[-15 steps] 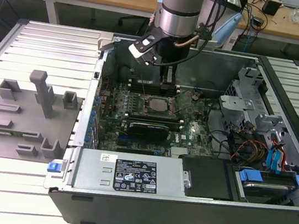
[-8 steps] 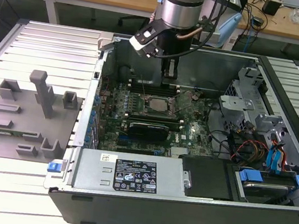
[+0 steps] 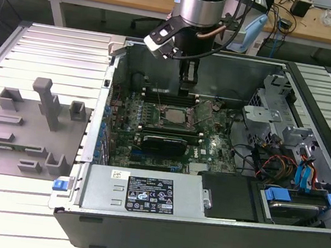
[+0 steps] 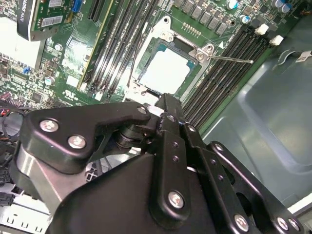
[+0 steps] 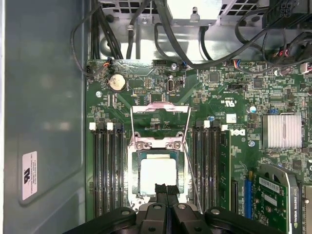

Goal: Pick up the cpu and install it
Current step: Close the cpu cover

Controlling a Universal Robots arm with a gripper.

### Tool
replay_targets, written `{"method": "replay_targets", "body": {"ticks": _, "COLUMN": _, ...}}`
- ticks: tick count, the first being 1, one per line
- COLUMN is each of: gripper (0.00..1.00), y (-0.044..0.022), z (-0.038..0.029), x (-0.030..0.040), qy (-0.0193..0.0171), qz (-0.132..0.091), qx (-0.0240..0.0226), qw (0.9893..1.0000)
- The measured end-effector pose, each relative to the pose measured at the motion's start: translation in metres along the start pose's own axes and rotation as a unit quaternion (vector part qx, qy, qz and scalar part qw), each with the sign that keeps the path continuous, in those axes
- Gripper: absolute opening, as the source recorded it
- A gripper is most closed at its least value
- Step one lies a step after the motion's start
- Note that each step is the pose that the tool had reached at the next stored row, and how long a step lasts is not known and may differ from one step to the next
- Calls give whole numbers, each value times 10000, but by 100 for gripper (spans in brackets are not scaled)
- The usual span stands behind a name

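The cpu [image 5: 156, 176] lies flat in the motherboard socket [image 5: 158, 170], pale square top up; it also shows in the second wrist view [image 4: 165, 71]. The socket's load plate [image 5: 161, 119] is swung open and its thin lever [image 4: 229, 59] sticks out sideways. My gripper [image 5: 166, 189] hovers just above the socket's edge, its fingers [image 4: 168, 108] shut together with nothing between them. In the exterior view my gripper [image 3: 186, 82] hangs inside the open computer case, over the far side of the socket [image 3: 173, 114].
Memory slots [image 5: 108, 170] flank the socket on both sides. A graphics card [image 3: 163, 142] lies nearer the camera, a power supply [image 3: 143, 192] in front, drive cages and cables [image 3: 285, 147] at the exterior view's right. A grey tray [image 3: 26, 129] with upright blocks stands at the exterior view's left.
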State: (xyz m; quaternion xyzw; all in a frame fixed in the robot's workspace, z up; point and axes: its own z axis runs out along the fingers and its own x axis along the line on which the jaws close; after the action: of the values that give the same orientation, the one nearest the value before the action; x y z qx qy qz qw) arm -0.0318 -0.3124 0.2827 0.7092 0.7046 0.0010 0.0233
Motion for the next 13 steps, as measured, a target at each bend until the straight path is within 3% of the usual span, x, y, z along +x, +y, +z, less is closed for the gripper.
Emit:
{"method": "replay_targets", "body": {"ticks": 4, "gripper": 11, "y": 38, "z": 1, "x": 0, "qy": 0, "qz": 0, "qx": 0, "qw": 10000}}
{"method": "replay_targets", "body": {"ticks": 13, "gripper": 11, "y": 215, "z": 8, "x": 2, "qy": 0, "qz": -1, "qx": -1, "qw": 10000}}
